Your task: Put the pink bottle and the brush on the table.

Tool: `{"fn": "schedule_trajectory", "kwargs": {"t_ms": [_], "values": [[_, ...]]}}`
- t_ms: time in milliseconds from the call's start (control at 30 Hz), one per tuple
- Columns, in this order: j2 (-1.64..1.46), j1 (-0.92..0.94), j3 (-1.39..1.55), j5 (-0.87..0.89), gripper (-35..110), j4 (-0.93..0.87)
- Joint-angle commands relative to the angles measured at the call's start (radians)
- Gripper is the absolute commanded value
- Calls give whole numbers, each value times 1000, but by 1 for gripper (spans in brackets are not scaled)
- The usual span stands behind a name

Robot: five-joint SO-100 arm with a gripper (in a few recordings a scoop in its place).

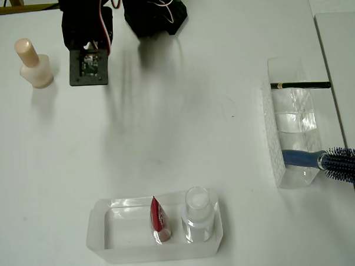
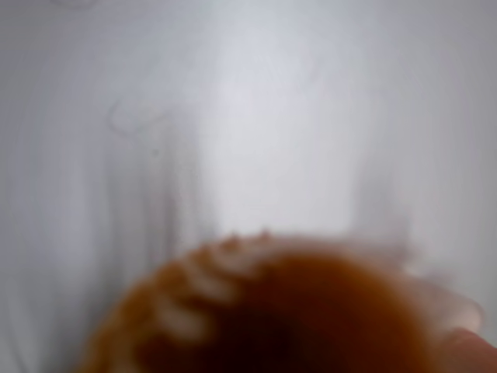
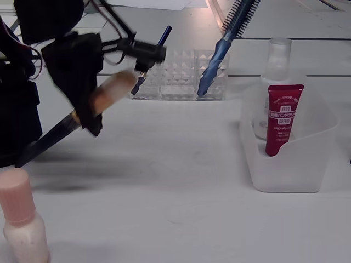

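White tabletop (image 1: 194,120); second surface (image 1: 343,73) adjoining.

Bright, even light; blurred wrist view

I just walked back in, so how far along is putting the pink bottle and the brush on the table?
Done: the small pale pink bottle stands on the white table. In hand: the gripper holds the dark-handled makeup brush in the air. Left: laying that brush down and letting go.

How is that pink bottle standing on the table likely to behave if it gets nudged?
The pink bottle stands upright on the table on a squat rounded body, so it probably resists a low push. Its narrow neck and tall cap suggest a high nudge could tip it. On its side, the rounded shape would likely roll.
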State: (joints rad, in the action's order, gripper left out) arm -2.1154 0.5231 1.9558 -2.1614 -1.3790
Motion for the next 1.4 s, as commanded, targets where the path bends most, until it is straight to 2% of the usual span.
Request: {"fn": "schedule_trajectory", "kwargs": {"t_ms": [0,133,367,533,833,1367], "values": [[-23,67,41,-58,0,60],[-21,127,127,-98,0,164],[11,190,169,-121,0,212],[69,253,189,-187,0,313],[175,262,186,-198,0,465],[265,255,245,-150,0,522]]}}
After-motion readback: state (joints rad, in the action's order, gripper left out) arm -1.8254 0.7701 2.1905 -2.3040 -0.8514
